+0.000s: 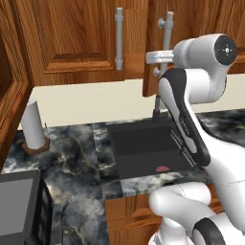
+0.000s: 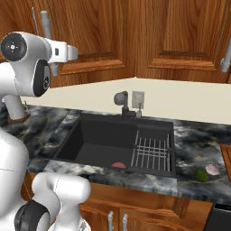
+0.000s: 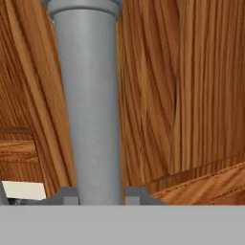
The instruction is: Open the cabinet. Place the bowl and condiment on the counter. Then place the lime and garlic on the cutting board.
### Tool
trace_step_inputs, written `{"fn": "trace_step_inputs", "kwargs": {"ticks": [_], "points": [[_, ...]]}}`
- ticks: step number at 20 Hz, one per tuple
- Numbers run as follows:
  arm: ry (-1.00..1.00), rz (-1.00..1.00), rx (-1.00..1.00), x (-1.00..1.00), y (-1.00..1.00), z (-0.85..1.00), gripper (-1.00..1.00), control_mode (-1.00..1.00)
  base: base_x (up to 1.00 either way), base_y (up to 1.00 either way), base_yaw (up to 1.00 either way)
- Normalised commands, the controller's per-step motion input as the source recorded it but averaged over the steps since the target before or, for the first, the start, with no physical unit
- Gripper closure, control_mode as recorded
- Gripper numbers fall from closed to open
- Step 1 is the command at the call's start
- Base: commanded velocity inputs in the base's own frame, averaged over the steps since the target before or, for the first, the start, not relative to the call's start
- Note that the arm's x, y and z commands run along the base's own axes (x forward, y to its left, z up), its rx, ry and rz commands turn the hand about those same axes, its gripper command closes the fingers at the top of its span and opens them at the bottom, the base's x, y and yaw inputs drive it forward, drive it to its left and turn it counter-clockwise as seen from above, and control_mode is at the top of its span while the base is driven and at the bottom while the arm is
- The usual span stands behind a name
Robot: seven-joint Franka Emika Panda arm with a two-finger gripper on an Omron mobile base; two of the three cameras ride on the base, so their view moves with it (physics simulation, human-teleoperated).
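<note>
1. The robot's gripper (image 3: 98, 196) is clamped on the long grey bar handle (image 3: 88, 95) of the cabinet's right-hand door (image 1: 155, 43), which hangs above the black sink (image 1: 143, 148); in the hand view, the two fingertips (image 3: 67, 195) press either side of the bar near its lower end.

2. In the left base view that door stands slightly proud of its closed neighbour (image 1: 72, 38), so the cabinet appears just cracked open; bowl and condiment are presumably behind it.

3. The metal bar looks rigid and smooth: a grip across it, as here, should hold, though it could slide along its length. The wooden door is stiff and will likely swing on its hinge, so the pull should follow an arc.

4. On the marbled counter (image 2: 194, 135) right of the sink, the lime (image 2: 201, 175) and the garlic (image 2: 212, 169) lie just beside each other near the front edge. Both look small, light and prone to rolling; the garlic's skin may be fragile.

5. A paper-towel roll (image 1: 33, 124) stands at the counter's left.
</note>
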Motion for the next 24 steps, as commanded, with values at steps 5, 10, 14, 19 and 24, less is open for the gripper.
{"fn": "trace_step_inputs", "kwargs": {"ticks": [5, 10, 14, 19, 24], "points": [[0.00, 0.02, 0.00, -0.47, -0.52, -0.12, 1.00, -1.00, 0.00, 0.00, 0.00], [0.00, 0.00, 0.03, -0.35, -0.47, -0.03, 1.00, -1.00, 0.00, 0.00, 0.00], [0.00, 0.00, 0.03, -0.24, -0.46, 0.00, 1.00, -1.00, 0.00, 0.00, 0.00], [0.00, 0.02, 0.03, -0.01, -0.12, 0.00, -1.00, -1.00, 0.00, 0.00, 0.00], [0.00, 0.04, 0.03, -0.08, -0.22, 0.00, -1.00, -1.00, 0.00, 0.00, 0.00]]}}
